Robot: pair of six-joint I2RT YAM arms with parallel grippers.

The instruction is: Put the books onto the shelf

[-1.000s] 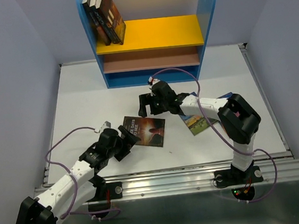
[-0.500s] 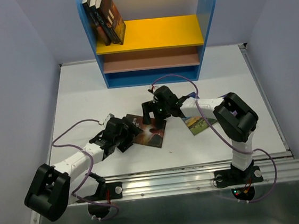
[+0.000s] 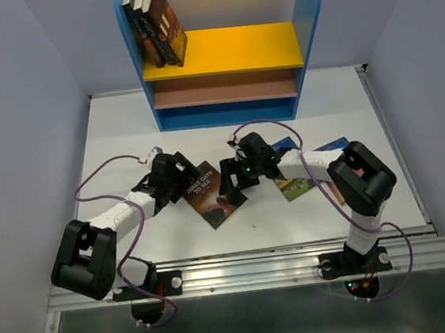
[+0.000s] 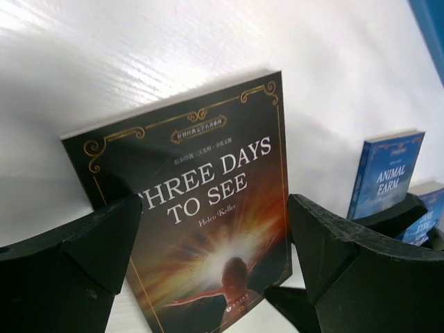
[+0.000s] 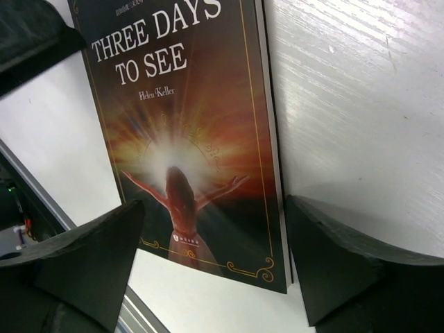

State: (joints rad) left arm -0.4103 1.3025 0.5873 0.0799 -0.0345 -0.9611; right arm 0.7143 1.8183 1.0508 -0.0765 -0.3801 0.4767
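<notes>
The dark "Three Days to See" book [image 3: 216, 195] lies flat on the white table, turned at an angle. My left gripper [image 3: 183, 182] stands open at its left edge, and in the left wrist view the cover [image 4: 208, 201] fills the gap between the fingers [image 4: 76, 257]. My right gripper [image 3: 234, 175] is open at the book's right edge; the cover's lower end [image 5: 187, 139] lies between its fingers [image 5: 340, 270]. Neither gripper holds it. The shelf [image 3: 314, 14] stands at the back, with several books [image 3: 161, 26] leaning on its yellow board at the left.
Two blue landscape-cover books [image 3: 297, 182] lie on the table right of the right gripper, partly under the right arm; "Animal Farm" [image 4: 385, 182] shows in the left wrist view. The table's metal front rail [image 3: 257, 270] runs along the near edge.
My left gripper has swung back toward the shelf, to the book's left edge. The right gripper has come down to its right edge. The book has turned on the table.
</notes>
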